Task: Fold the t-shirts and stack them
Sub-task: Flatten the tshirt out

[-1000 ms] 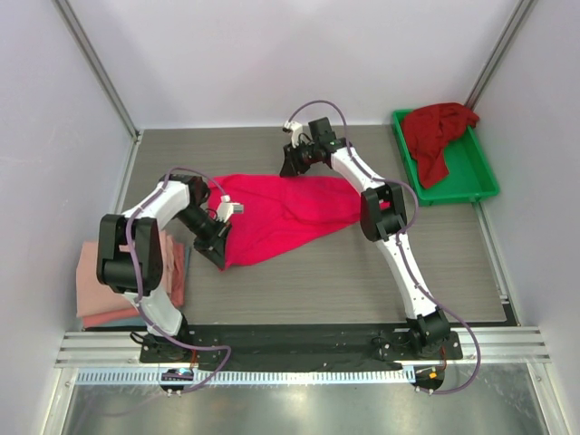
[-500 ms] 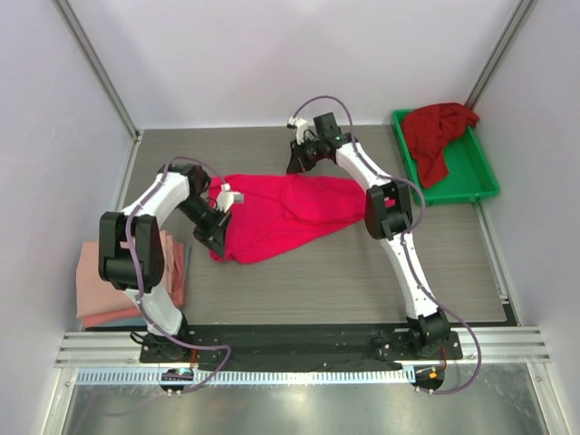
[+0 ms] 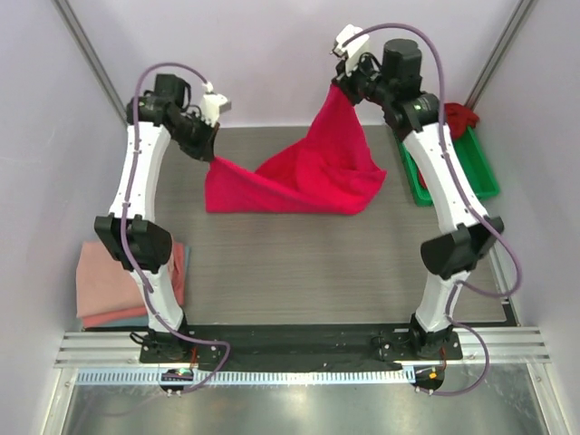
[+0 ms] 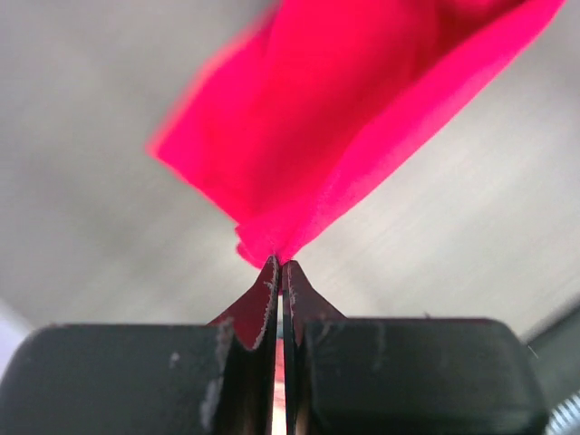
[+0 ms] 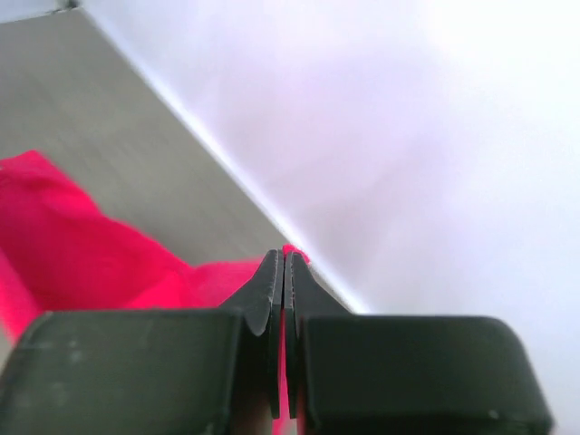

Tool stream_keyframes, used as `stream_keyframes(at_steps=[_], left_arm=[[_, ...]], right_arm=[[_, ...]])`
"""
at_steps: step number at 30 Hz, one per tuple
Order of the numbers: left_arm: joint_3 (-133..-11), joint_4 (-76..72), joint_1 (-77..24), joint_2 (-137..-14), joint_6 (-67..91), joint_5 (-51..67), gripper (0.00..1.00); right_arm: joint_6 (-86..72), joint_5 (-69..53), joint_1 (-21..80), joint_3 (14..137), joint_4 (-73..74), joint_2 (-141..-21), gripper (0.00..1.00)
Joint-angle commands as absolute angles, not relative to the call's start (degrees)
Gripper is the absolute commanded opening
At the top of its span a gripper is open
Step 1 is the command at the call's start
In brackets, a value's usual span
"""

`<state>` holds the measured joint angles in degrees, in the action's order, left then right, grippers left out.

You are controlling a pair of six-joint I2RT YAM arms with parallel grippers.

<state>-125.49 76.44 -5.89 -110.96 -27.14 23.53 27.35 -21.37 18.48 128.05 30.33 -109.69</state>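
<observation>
Nearest, a folded salmon-pink stack (image 3: pixel 113 285) is seen at the near left edge of the table (image 3: pixel 317 272), just beside the left arm's base and well apart from the work. Farther in, the bright pinkish-red t-shirt (image 3: pixel 308 172) is held up over the far middle of the table, and its lower bulk appears to sag onto the surface.

The shirt is pinched at two points. The left gripper (image 3: pixel 210 154) is clamped on the shirt's left end, low and far left. The right gripper (image 3: pixel 344 86) is clamped on a point clearly higher, far and right of centre. In both wrist views the jaws are pressed together with red cloth nipped at the tips.

The shirt's long axis is thus run left to right between the two grippers, tilted up toward the right. The cloth hangs below them and toward the near side.

At far right, a crimson t-shirt (image 3: pixel 435 136) is heaped in the green tray (image 3: pixel 471 181), partly hidden by the right arm.

Judged from this, the grip heights need to be levelled and the cloth drawn nearward to be laid flat. The stack is nearer the left arm.
</observation>
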Motion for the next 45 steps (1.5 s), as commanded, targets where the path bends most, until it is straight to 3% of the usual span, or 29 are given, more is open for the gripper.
stream_keyframes(at_steps=[1,4,16,23,32,33,35,37,40,42,45], left_arm=[[-136.9,84.9,-4.2,-108.7,-25.8,19.3,0.0],[-137.3,80.5,-4.2,-103.3,-25.1,15.2,0.0],[-115.0,64.4,-4.2,-74.8,-27.3,9.7,0.0],[-113.3,63.8,-4.2,-70.8,-27.2,13.0,0.0],[-97.8,67.9,-4.7,-72.2,-26.8,25.0,0.0],[-95.7,69.0,-4.9,-72.3,-27.2,27.4,0.0],[-90.1,71.4,-6.4,-72.3,-27.9,28.9,0.0],[-86.4,72.0,-7.7,-71.4,-27.9,29.4,0.0],[-79.3,70.5,-7.9,-68.9,-26.3,30.2,0.0],[-75.6,69.5,-7.9,-67.8,-25.6,30.7,0.0],[-72.8,69.3,-8.0,-67.3,-24.4,31.5,0.0]], right_arm=[[31.8,-11.5,19.5,122.4,27.3,-103.0,0.01],[33.5,-6.8,19.8,119.6,27.3,-97.3,0.01],[35.8,5.8,19.3,111.5,27.3,-79.5,0.01],[34.8,5.0,18.7,107.2,26.9,-77.8,0.01],[36.6,4.7,18.6,86.5,25.3,-81.1,0.02],[36.8,5.9,18.6,83.5,25.2,-82.8,0.05],[36.0,7.6,18.6,81.7,25.4,-84.2,0.36],[32.7,9.3,18.6,81.3,25.4,-84.8,0.55],[24.1,-0.2,18.7,85.9,29.9,-84.3,0.58],[17.4,-18.2,18.9,89.3,33.6,-84.9,0.58],[10.7,-29.8,20.6,88.0,35.6,-87.8,0.53]])
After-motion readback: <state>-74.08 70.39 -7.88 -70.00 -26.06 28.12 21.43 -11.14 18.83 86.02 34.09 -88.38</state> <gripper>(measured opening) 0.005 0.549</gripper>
